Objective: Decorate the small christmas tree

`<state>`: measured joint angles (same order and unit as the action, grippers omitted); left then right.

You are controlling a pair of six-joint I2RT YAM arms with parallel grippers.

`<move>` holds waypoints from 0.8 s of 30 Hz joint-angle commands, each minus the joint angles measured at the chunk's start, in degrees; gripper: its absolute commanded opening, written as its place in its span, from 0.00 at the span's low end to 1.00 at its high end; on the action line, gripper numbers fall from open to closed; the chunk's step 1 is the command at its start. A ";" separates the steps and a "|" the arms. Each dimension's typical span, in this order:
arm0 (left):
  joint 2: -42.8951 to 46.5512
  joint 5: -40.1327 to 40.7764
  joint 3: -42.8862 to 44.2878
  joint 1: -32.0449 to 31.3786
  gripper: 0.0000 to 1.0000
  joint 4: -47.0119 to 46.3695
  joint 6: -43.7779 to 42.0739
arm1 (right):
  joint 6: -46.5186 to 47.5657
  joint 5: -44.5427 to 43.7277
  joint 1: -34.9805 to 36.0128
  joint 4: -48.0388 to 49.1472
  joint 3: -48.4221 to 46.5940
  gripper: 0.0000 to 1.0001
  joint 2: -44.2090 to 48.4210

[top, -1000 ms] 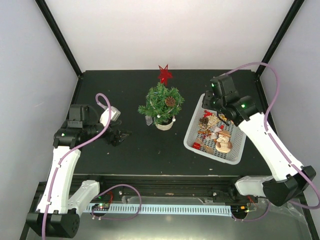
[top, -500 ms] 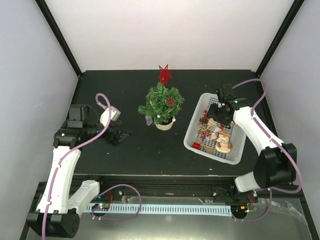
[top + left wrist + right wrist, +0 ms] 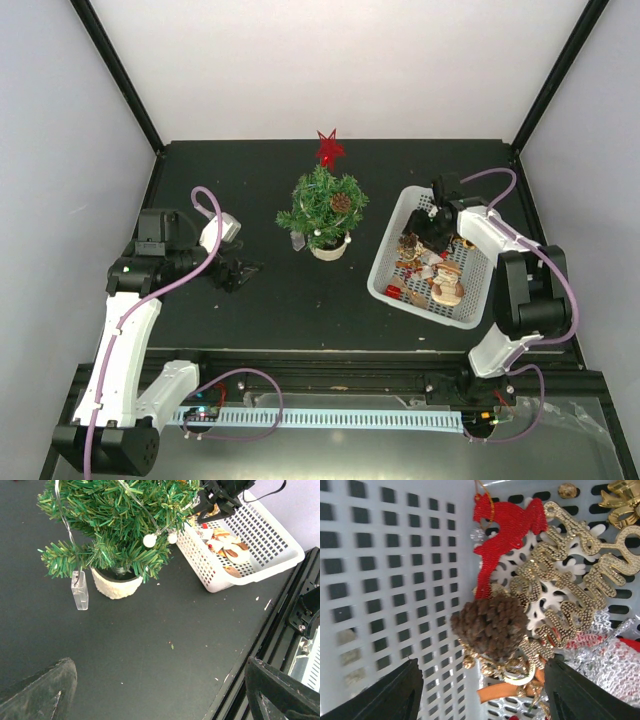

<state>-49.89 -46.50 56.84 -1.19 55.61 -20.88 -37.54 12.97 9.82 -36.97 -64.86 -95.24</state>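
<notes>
Looking at the top view: matte black table [image 3: 250, 300], a few small specks on it, boxed in by plain white walls [image 3: 350, 70] with black frame posts [image 3: 120, 80] at the back corners. Black rail and a pale cable chain [image 3: 330, 418] run along the near edge.

the small christmas tree [image 3: 322, 205] sits mid-table toward the back, between the two arms, just left of the white basket [image 3: 385, 285] and not touching it. It is upright in its cream pot [image 3: 329, 250], long axis vertical, red star [image 3: 329, 148] at the tip pointing up. From above the star reads toward the back wall. A pine cone [image 3: 341, 202], white balls [image 3: 149, 540], a thin wire strand and a clear tag [image 3: 79, 590] hang in the branches.

left gripper [image 3: 159, 670]: high over the table left of the tree, aimed at it, fingers wide apart, nothing between them.

right gripper [image 3: 482, 680]: down inside the basket's far end, fingers apart. A brown cone [image 3: 490, 625] lies between them, neither finger touching it. It rests on a pile of a red glitter ornament [image 3: 505, 525] and gold glitter lettering [image 3: 570, 580].
</notes>
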 commanded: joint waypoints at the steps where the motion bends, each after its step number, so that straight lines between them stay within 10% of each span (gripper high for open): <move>1: -0.12 -0.08 -0.15 0.32 0.92 -1.08 0.10 | -0.11 1.77 -1.13 4.11 2.08 0.67 -1.24; 24: 0.89 0.62 -0.94 0.36 0.92 -1.47 0.14 | 0.10 4.70 -2.81 11.35 5.20 0.36 -5.28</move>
<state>-49.87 -46.22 55.99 -1.19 55.33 -20.88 -37.58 17.37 7.60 -26.46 -60.38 -100.47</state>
